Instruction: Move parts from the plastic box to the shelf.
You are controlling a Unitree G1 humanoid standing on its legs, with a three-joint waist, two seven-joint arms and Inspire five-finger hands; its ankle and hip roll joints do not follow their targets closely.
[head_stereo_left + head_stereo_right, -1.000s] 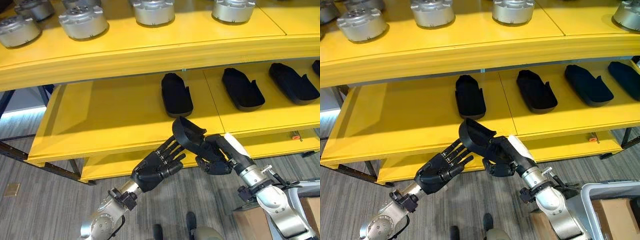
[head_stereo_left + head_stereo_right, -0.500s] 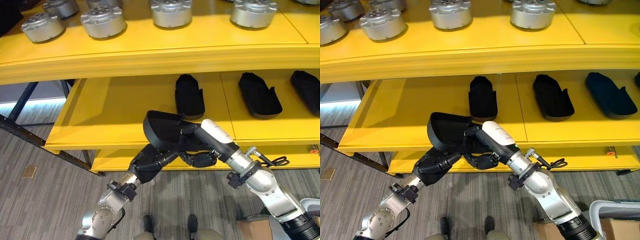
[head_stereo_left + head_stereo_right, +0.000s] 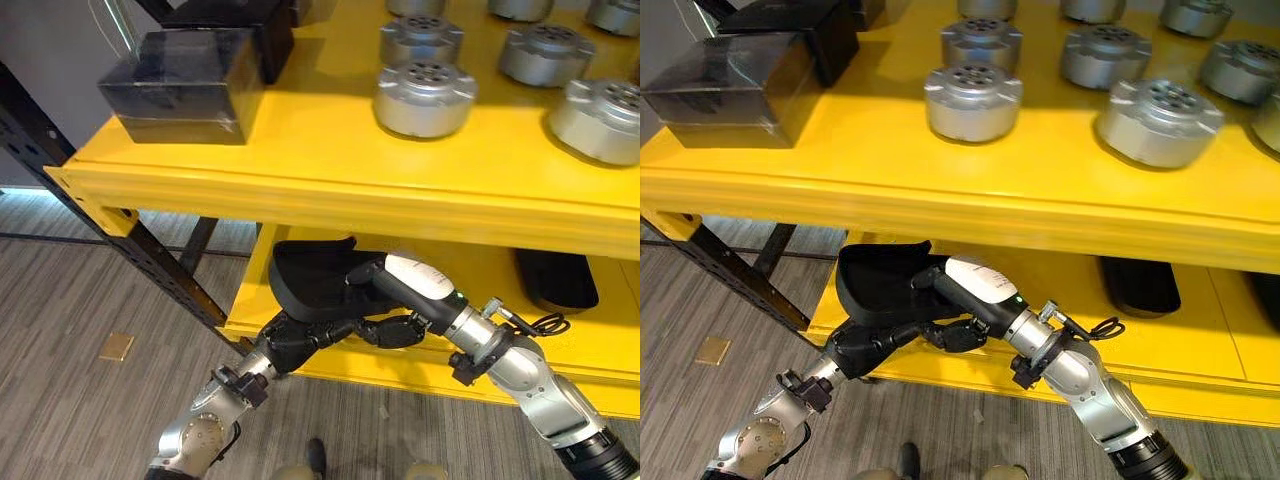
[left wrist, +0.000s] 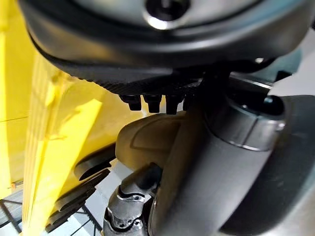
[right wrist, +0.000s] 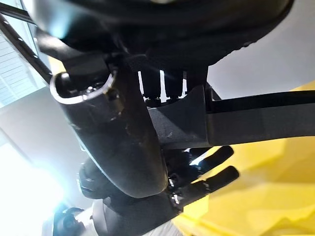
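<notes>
The right hand [image 3: 385, 300] is gripping a black tray-like part [image 3: 310, 282] at the front edge of the lower shelf [image 3: 600, 335], thumb curled over its rim; the left hand [image 3: 300, 337] is pressing beneath it, its fingers spread

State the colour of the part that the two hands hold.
Black part, matte; the left eye view shows it best.

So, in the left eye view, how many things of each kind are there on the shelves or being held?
silver round parts: 7, counting three cut off by the view's top edge
black shell parts: 2, one of them held
black boxes: 3
Total: 12
</notes>
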